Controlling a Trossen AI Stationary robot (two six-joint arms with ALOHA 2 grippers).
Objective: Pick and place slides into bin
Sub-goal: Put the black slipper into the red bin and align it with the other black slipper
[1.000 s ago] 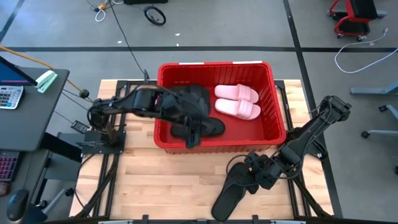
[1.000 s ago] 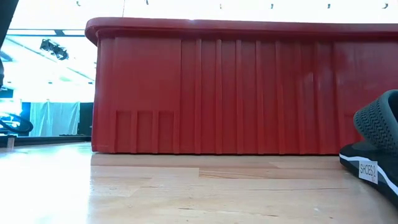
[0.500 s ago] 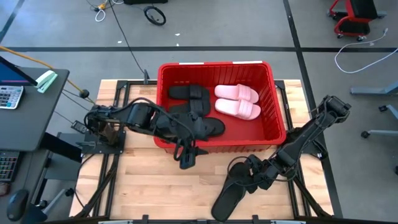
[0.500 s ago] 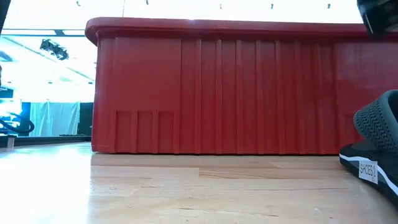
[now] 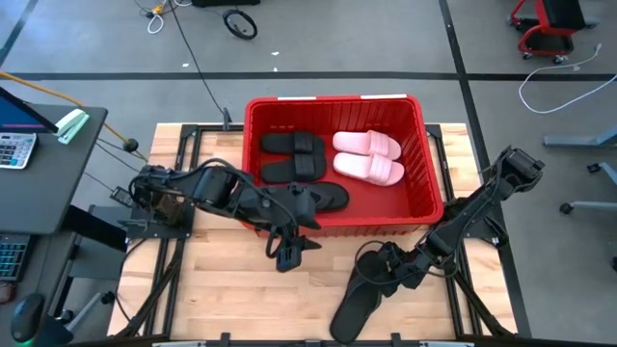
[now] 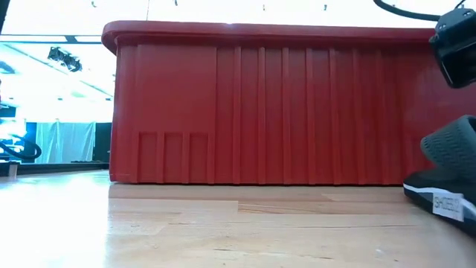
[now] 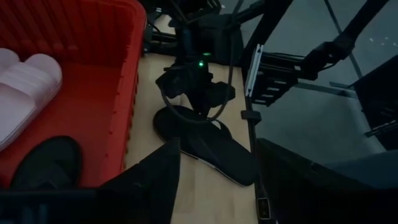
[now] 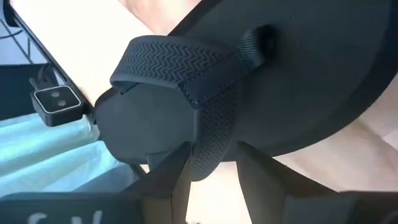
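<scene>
Going left to right from overhead: left gripper [image 5: 287, 253] hanging over the table [image 5: 222, 289] just outside the near wall of the red bin [image 5: 337, 99], at about 7 o'clock from the bin's middle. Claw spread wide with nothing in it, going by its own wrist view. Probably parked there to keep the bin mouth free for the other arm. Inside the bin, black slides [image 5: 294, 145] side by side up at 10 o'clock, a black thong flip-flop [image 5: 326, 198] lying flat by the near wall at roughly 7 o'clock, pink slides [image 5: 366, 145] paired at 1 to 2 o'clock. Plenty of bare red floor over at 4 o'clock, so room for one more. Then, further right and down at 5 o'clock from the bin, the last flip-flop [image 5: 352, 310] out on the wood, toe end nearest the bin. Right gripper [image 5: 390, 273] down on that end, fingers [image 8: 168, 177] either side of the strap [image 8: 180, 65] and looking pinched onto it. Makes sense as a grab point: flat sole, nothing else to bite on. Looks like five in, one to go. Worth watching for the sole swinging off that strap and clipping the tall rim on the way over.
</scene>
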